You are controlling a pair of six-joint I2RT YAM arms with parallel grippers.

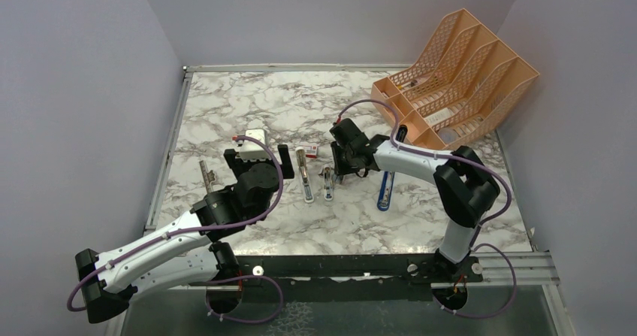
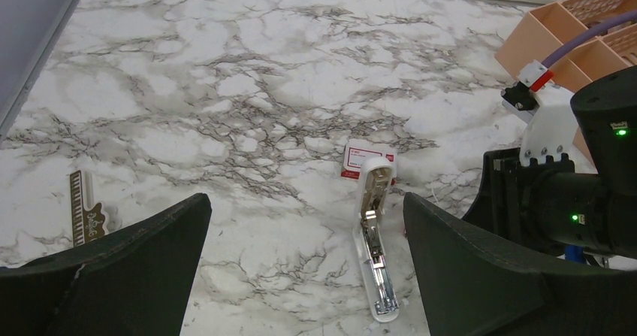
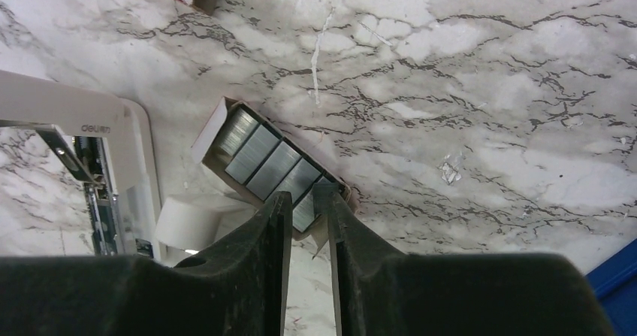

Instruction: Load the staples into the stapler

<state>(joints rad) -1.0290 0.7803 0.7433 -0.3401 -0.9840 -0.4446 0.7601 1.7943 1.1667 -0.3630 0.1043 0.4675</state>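
The white stapler (image 1: 306, 177) lies opened flat on the marble table, its silver channel facing up; it also shows at the left of the right wrist view (image 3: 113, 144). Just right of it lies an open cardboard tray (image 3: 214, 129) holding several grey blocks of staples (image 3: 259, 155). My right gripper (image 3: 303, 199) is down on the tray's near end, its fingers closed to a narrow gap around the end block of staples (image 3: 304, 210). My left gripper (image 2: 306, 204) is wide open and empty, hovering left of the stapler.
A small red-and-white box (image 2: 362, 160) lies at the other white stapler's far end. A blue-and-black tool (image 1: 386, 189) lies right of my right gripper. A tiny white stub (image 3: 184, 223) lies by the tray. A brown ruler-like strip (image 2: 81, 216) lies far left. An orange file organiser (image 1: 458, 80) stands back right.
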